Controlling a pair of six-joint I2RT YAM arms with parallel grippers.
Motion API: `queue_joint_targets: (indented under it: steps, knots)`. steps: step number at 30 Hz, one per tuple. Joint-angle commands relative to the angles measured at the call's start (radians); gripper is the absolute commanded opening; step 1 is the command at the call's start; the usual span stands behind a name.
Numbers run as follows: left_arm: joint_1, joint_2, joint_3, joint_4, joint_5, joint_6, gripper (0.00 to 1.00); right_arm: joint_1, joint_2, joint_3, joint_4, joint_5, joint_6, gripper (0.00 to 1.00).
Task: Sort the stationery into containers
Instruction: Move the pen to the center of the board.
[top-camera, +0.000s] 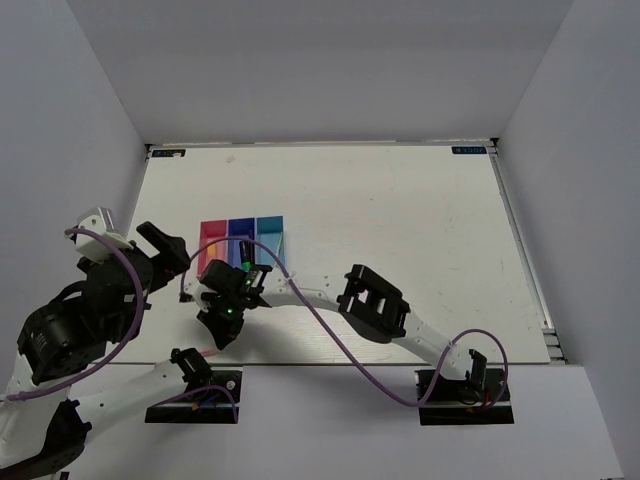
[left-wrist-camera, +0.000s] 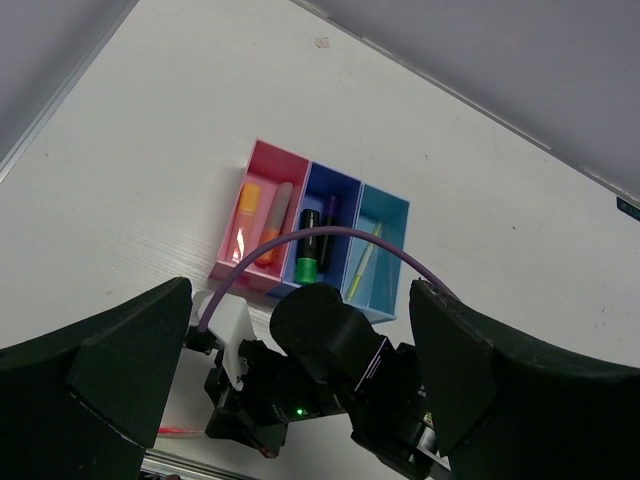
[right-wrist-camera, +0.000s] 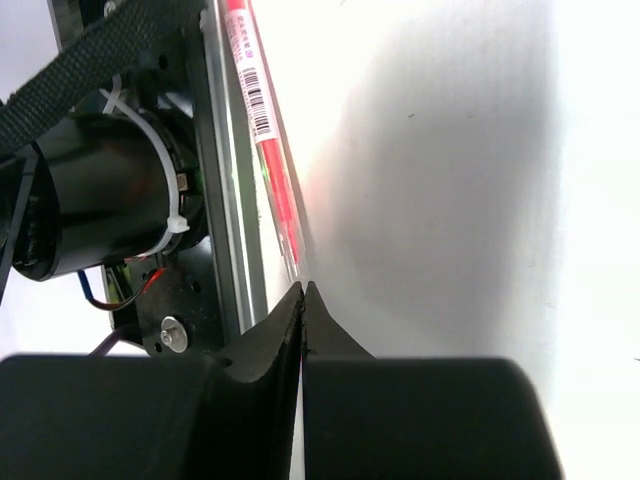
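Left fingers (left-wrist-camera: 105, 375) spread wide, nothing between them, hanging over the left side of the desk (top-camera: 400, 220) and looking down on the bins. The pink-red bin (left-wrist-camera: 268, 168) has an orange marker (left-wrist-camera: 248, 205) in it, the dark blue bin (left-wrist-camera: 338, 185) a green marker (left-wrist-camera: 308, 248) with a black cap, and the light blue bin (left-wrist-camera: 388, 210) a thin pen (left-wrist-camera: 362, 262). All three are loaded, sitting left of the desk's middle.

Now across to the right arm, stretched all the way over to the near left corner. The right fingers (right-wrist-camera: 300, 335) are pressed flat together, holding nothing, tips down right at the end of the red pen (right-wrist-camera: 262, 125). Touching it or just shy? Cannot tell.

That pen is the one left out, lying along the near edge, tight against a metal rail (right-wrist-camera: 228, 200). Tricky spot! There looks to be no room for a finger on the rail side. The smart play is probably a gentle sideways nudge with the closed tips, drawing the pen onto open desk. Then open up, straddle its middle and pinch across the barrel. Push too hard and it could wedge under the rail.
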Motion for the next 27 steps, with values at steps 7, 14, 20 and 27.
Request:
queue_joint_targets:
  steps: [7, 14, 20, 27]
  knots:
    - [0.003, 0.018, -0.002, -0.224, 0.003, -0.011, 1.0, -0.01, 0.013, 0.11, 0.139, 0.04, -0.019, 0.0]
    - [0.004, 0.024, 0.001, -0.239, 0.009, -0.024, 1.0, -0.047, 0.007, 0.128, 0.129, 0.072, -0.042, 0.0]
    - [0.001, 0.041, 0.027, -0.247, 0.01, -0.025, 1.0, -0.075, -0.03, 0.11, 0.116, 0.067, -0.058, 0.0]
    - [0.001, 0.058, 0.041, -0.251, 0.016, -0.025, 1.0, -0.105, -0.071, 0.078, 0.107, 0.058, -0.07, 0.02]
